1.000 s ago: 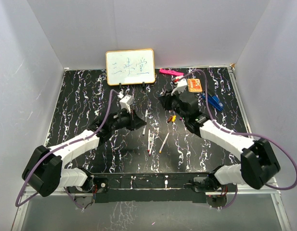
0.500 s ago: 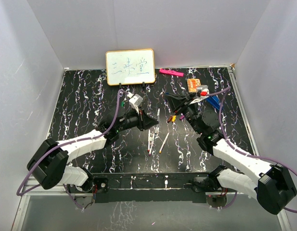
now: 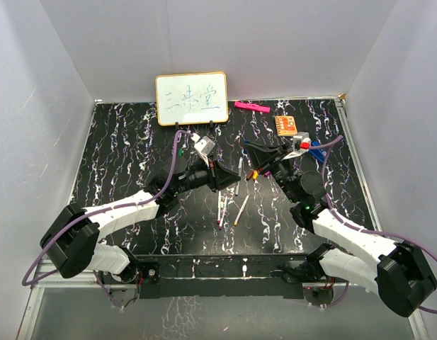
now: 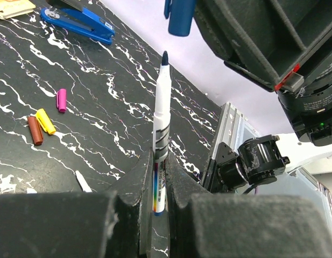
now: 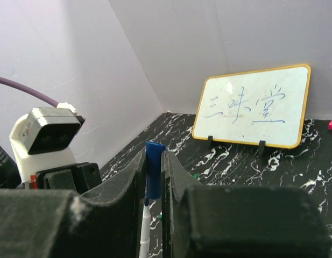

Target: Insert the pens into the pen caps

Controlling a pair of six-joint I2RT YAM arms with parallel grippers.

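Observation:
My left gripper [image 3: 231, 177] is shut on a white-barrelled pen [image 3: 239, 168] and holds it off the table, dark blue tip outward. In the left wrist view the pen [image 4: 161, 115] stands between the jaws of that gripper [image 4: 159, 161], and a blue cap [image 4: 179, 19] hangs just beyond its tip. My right gripper [image 3: 251, 149] is shut on that blue cap [image 5: 153, 169], with the pen [image 5: 144, 228] right below the cap's mouth. Three more pens [image 3: 220, 206] [image 3: 241, 210] lie mid-table. Purple [image 4: 61, 100], yellow [image 4: 46, 121] and brown [image 4: 35, 130] caps lie loose, and a green cap [image 5: 196, 176] lies farther back.
A small whiteboard [image 3: 192, 98] stands at the back. A pink marker [image 3: 251, 106] and an orange card [image 3: 287, 125] lie at the back right. A blue stapler [image 4: 77, 24] lies to the right of the caps. Grey walls close in the table.
My left gripper has carried the pen to the right, towards my right gripper. My right arm has swung round and now holds the blue cap in line with the pen's tip.

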